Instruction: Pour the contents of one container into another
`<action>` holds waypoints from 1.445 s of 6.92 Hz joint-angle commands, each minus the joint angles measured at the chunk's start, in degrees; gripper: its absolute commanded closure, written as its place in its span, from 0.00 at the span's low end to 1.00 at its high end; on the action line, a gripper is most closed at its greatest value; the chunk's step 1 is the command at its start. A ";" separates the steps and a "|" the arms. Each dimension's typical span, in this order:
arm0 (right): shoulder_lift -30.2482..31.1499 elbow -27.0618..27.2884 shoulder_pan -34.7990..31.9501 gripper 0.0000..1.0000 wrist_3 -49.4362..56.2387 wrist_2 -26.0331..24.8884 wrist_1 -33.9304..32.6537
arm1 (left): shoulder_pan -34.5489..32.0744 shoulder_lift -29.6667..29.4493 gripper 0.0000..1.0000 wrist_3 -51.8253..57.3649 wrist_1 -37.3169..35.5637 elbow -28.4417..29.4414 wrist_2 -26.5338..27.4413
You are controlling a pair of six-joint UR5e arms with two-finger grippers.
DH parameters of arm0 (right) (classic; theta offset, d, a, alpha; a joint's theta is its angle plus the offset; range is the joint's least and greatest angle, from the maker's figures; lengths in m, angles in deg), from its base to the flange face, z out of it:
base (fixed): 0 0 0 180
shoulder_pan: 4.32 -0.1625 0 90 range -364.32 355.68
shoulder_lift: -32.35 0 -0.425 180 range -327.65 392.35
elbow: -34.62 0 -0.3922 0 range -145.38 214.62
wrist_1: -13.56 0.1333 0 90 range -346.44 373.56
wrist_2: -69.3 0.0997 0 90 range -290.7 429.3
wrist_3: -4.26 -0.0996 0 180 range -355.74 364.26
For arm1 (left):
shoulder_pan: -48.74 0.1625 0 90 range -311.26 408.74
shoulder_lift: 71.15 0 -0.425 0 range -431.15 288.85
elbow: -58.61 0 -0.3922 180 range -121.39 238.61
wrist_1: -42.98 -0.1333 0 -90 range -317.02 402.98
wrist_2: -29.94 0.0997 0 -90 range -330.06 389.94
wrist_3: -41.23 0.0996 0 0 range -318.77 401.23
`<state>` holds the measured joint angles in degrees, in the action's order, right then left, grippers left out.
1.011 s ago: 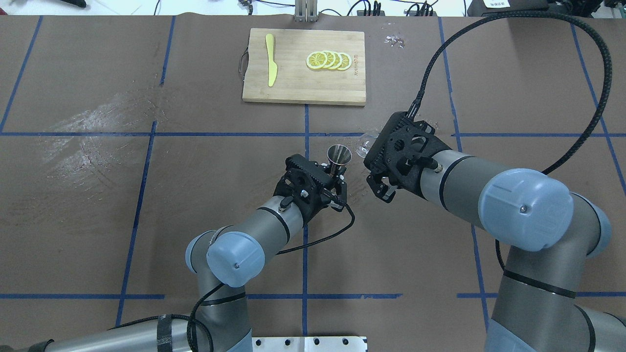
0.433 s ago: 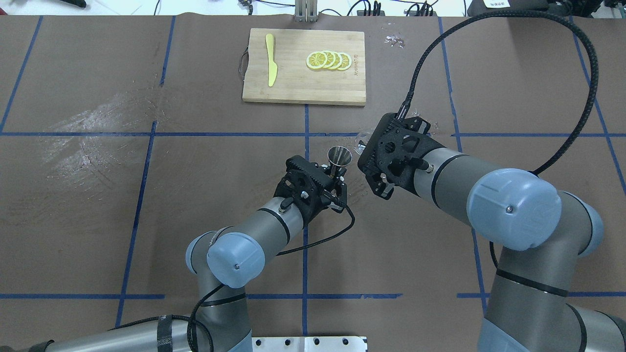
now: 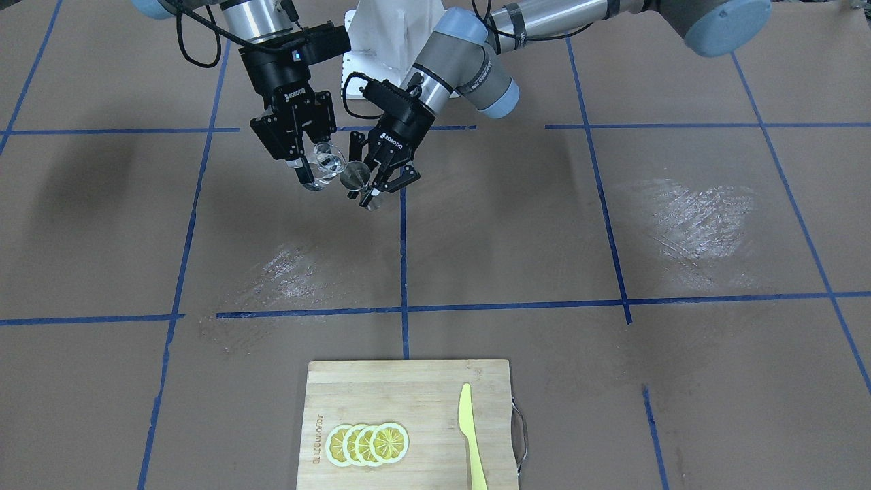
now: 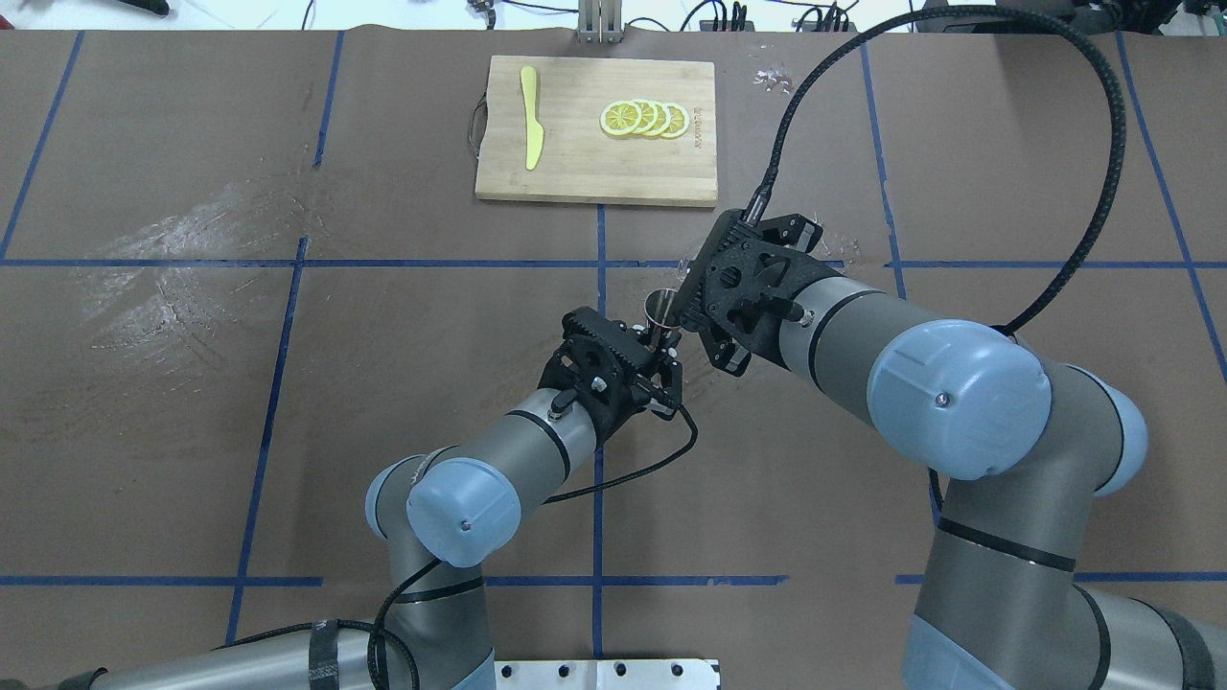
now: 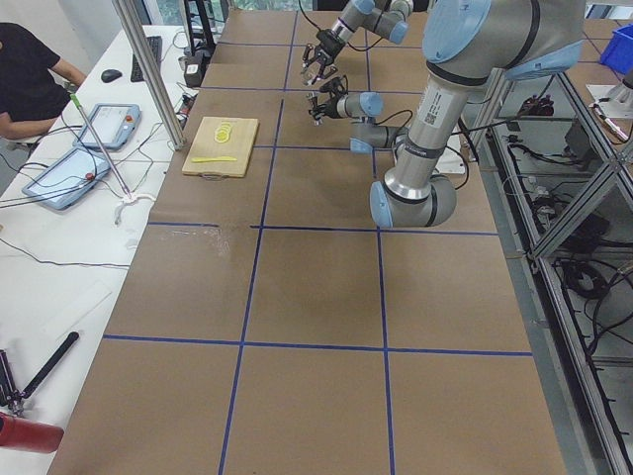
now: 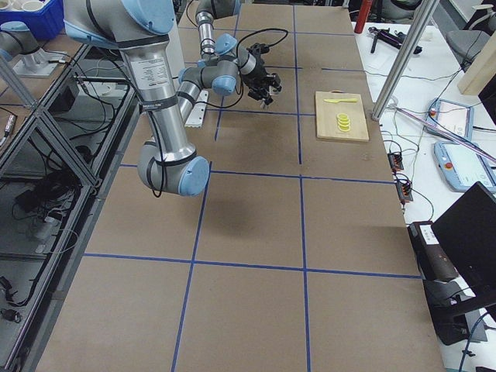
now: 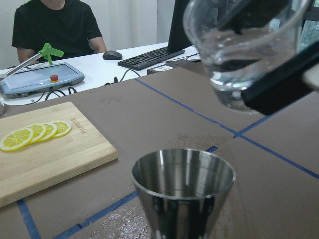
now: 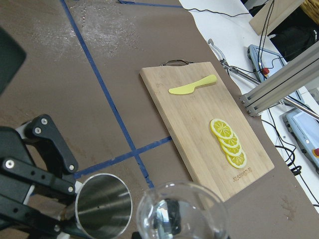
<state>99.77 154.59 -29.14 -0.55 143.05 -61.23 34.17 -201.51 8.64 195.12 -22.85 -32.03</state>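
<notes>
The right fingers (image 7: 279, 82) pinch a glass of water (image 7: 239, 45) just above and beside the steel jigger (image 7: 183, 184), pinched by the left fingers (image 3: 395, 178); tipped off-centre of that narrow mouth, water could splash the surface (image 4: 288, 431)

Table (image 4: 144, 431) was covered w/ brown paper, split into squares by blue tape lines (image 4: 273, 383); overhead light left shiny patches (image 3: 687, 211) on it. White desk (image 5: 59, 247) ran along one side w/ tablets (image 5: 104, 124), keyboard (image 7: 149, 56), mouse (image 7: 111, 55). Aluminium post (image 5: 148, 69) stood at table edge. Open metal framing (image 5: 584, 183) w/ cables sat opposite.
</notes>
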 commanded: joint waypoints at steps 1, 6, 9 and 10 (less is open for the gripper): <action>-0.37 -0.27 0.64 1.00 5.31 -3.32 -0.17 | 0.06 -0.34 1.00 -0.01 0.00 -0.01 0.00; -0.89 -0.53 4.77 1.00 17.20 -13.36 -0.61 | -0.03 -0.34 1.00 -0.02 0.00 -0.01 0.00; -0.63 -0.53 4.78 1.00 19.65 -14.24 -0.61 | -0.03 -0.34 1.00 -0.02 0.00 -0.01 0.00; -0.72 -0.44 4.78 1.00 22.02 -15.46 -1.66 | -0.03 -0.42 1.00 0.07 0.00 -0.01 0.00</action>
<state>99.08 154.08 -24.39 18.95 128.82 -62.09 34.15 -201.87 8.64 195.12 -22.86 -32.03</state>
